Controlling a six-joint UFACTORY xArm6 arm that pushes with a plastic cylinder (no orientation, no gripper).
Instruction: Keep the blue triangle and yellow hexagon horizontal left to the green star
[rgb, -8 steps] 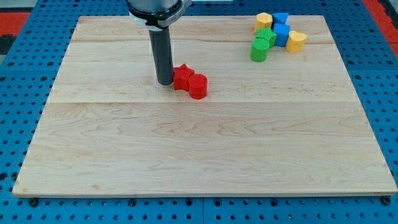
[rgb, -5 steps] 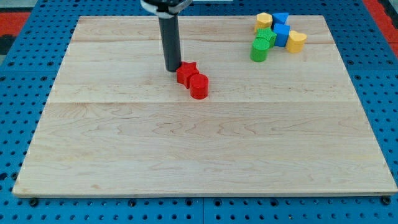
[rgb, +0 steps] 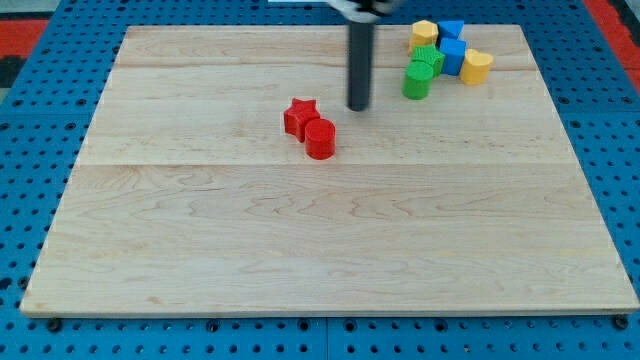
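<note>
My tip (rgb: 358, 107) rests on the board, left of a cluster of blocks in the view's top right and apart from it. In that cluster, the yellow hexagon (rgb: 424, 32) is at the top left, with a blue block (rgb: 452, 29) to its right. The green star (rgb: 429, 58) sits just below the hexagon, touching a second blue block (rgb: 453, 55) on its right. The upper blue block is the triangle. The green cylinder (rgb: 416, 81) is the cluster's block nearest my tip.
A yellow heart-shaped block (rgb: 477, 66) sits at the cluster's right edge. A red star (rgb: 299, 116) and a red cylinder (rgb: 320, 138) touch each other left of and below my tip. The wooden board (rgb: 300, 250) lies on a blue pegboard.
My tip has left the red star's left side and moved right and up towards the top-right cluster. The red blocks shifted slightly right and then stayed put.
</note>
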